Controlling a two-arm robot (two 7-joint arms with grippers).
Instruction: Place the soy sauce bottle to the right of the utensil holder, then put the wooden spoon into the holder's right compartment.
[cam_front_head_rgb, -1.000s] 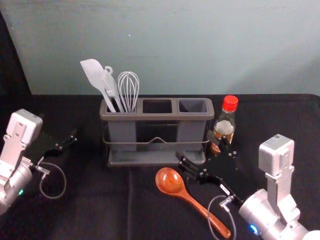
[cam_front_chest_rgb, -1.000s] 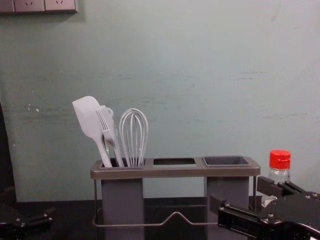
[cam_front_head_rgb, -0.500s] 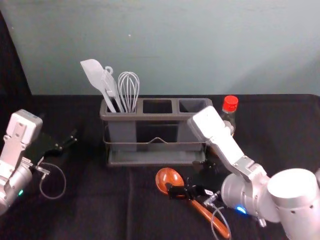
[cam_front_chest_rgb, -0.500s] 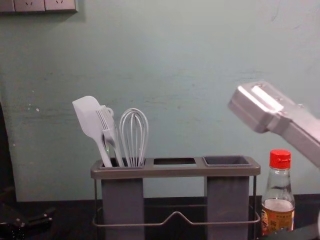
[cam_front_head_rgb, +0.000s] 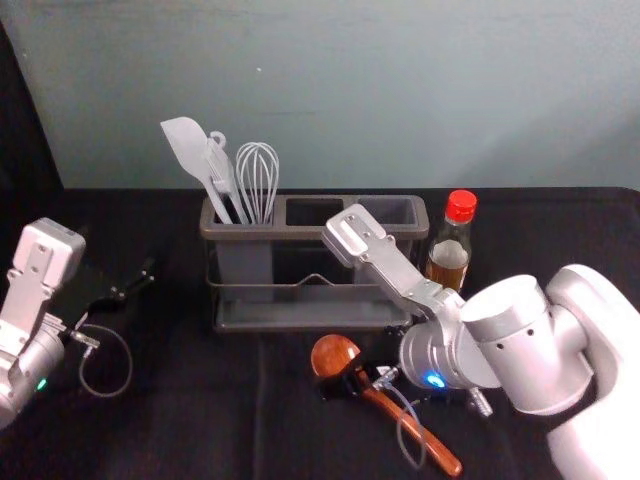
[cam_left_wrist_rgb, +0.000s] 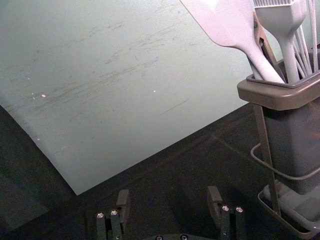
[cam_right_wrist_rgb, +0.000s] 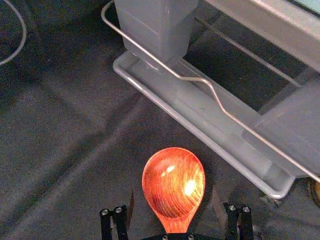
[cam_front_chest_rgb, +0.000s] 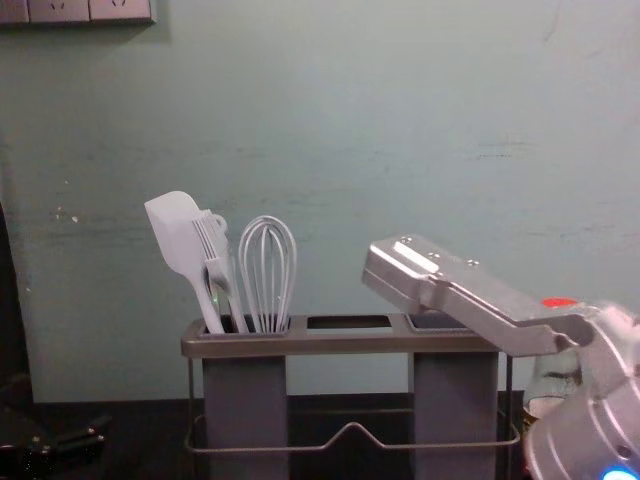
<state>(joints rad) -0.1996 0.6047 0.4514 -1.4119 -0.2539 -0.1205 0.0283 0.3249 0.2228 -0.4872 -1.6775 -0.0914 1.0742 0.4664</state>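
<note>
The soy sauce bottle (cam_front_head_rgb: 449, 255) stands upright just right of the utensil holder (cam_front_head_rgb: 315, 236); in the chest view my right arm partly covers the bottle (cam_front_chest_rgb: 551, 382). On the table in front of the holder lies the wooden spoon (cam_front_head_rgb: 335, 356), its handle slanting toward the front right. My right gripper (cam_front_head_rgb: 362, 378) is low over the spoon's neck. In the right wrist view the open right gripper (cam_right_wrist_rgb: 173, 212) has the spoon (cam_right_wrist_rgb: 173, 185) between its separated fingers. My left gripper (cam_front_head_rgb: 135, 283) is parked at the left; its own wrist view shows the left gripper (cam_left_wrist_rgb: 170, 202) open.
The holder's left compartment holds a pale spatula (cam_front_head_rgb: 189, 152), a brush (cam_front_head_rgb: 220, 170) and a whisk (cam_front_head_rgb: 257, 180). Its middle compartment (cam_front_head_rgb: 314, 212) and right compartment (cam_front_head_rgb: 390, 211) show open tops, the right one partly behind my right arm.
My right gripper has moved from beside the bottle to the spoon's neck, turning as its forearm swung left and forward. The bottle stands free of it. The left arm stays still.
</note>
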